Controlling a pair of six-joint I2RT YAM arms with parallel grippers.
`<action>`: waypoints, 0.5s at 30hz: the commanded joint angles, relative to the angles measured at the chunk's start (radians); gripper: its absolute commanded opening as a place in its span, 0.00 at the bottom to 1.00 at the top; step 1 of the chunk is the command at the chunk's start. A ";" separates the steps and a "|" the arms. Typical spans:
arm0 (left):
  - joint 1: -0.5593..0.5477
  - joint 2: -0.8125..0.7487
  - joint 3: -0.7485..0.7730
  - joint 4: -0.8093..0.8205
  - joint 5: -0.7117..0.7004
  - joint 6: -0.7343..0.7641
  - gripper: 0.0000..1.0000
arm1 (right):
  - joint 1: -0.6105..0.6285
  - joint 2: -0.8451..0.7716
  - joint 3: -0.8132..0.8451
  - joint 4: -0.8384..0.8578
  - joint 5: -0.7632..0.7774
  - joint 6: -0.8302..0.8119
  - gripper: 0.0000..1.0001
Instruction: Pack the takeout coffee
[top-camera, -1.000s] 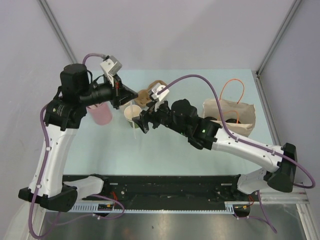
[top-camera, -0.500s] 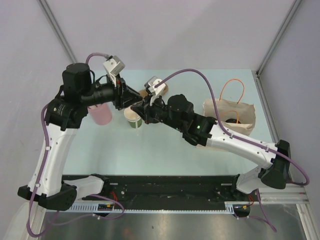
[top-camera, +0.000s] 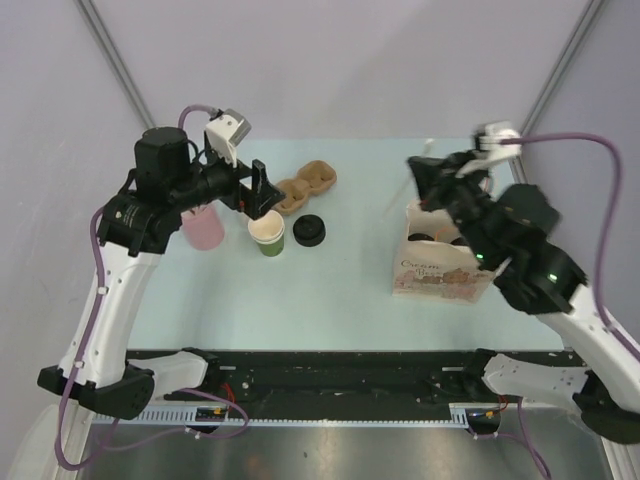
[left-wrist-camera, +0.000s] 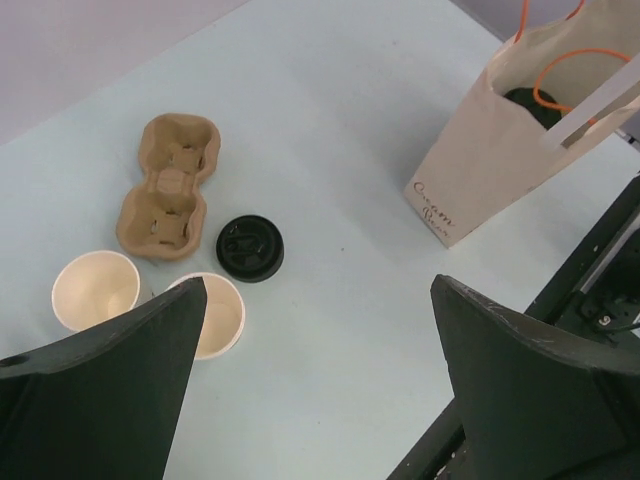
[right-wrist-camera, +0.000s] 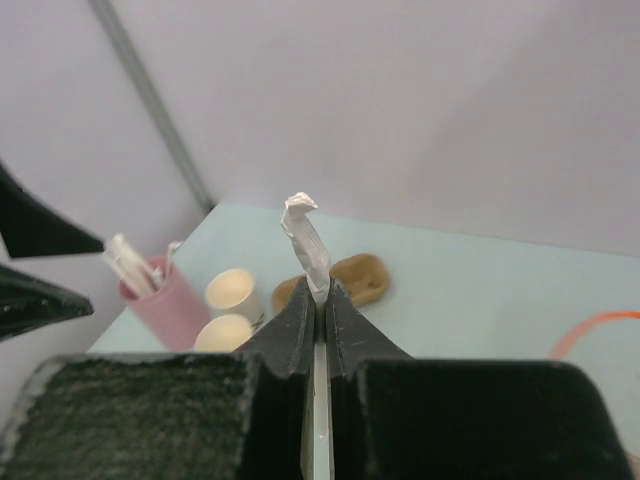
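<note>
A black lid (left-wrist-camera: 525, 100) of the takeout coffee shows inside the paper bag (top-camera: 440, 272); the cup sides are hidden by the bag wall. My left gripper (left-wrist-camera: 318, 292) hangs open and empty above the table, near two lidless cups (left-wrist-camera: 95, 290) (left-wrist-camera: 218, 318). From above, it (top-camera: 258, 198) sits over the green-sided lidless cup (top-camera: 268, 234). A loose black lid (top-camera: 310, 230) lies beside that cup. My right gripper (right-wrist-camera: 322, 296) is shut on a paper-wrapped straw (right-wrist-camera: 308, 240), and it (top-camera: 428, 176) is raised above the bag's far left corner.
A pink cup of straws (top-camera: 203, 226) stands left of the lidless cups. A brown cardboard cup carrier (top-camera: 306, 184) lies behind the loose lid. The bag has orange cord handles (left-wrist-camera: 560, 62). Grey walls enclose the pale blue table (top-camera: 340, 290).
My left gripper opened and let go. My right gripper shut on the straw and swung from beside the cups over to the bag on the right.
</note>
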 joint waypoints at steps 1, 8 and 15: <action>-0.003 -0.003 -0.037 0.005 -0.049 0.045 1.00 | -0.103 -0.115 0.009 -0.156 0.147 0.030 0.00; -0.003 0.005 -0.138 0.029 -0.126 0.105 1.00 | -0.232 -0.162 -0.065 -0.246 0.078 0.119 0.00; 0.018 0.019 -0.288 0.060 -0.195 0.147 1.00 | -0.300 -0.126 -0.198 -0.155 -0.034 0.127 0.00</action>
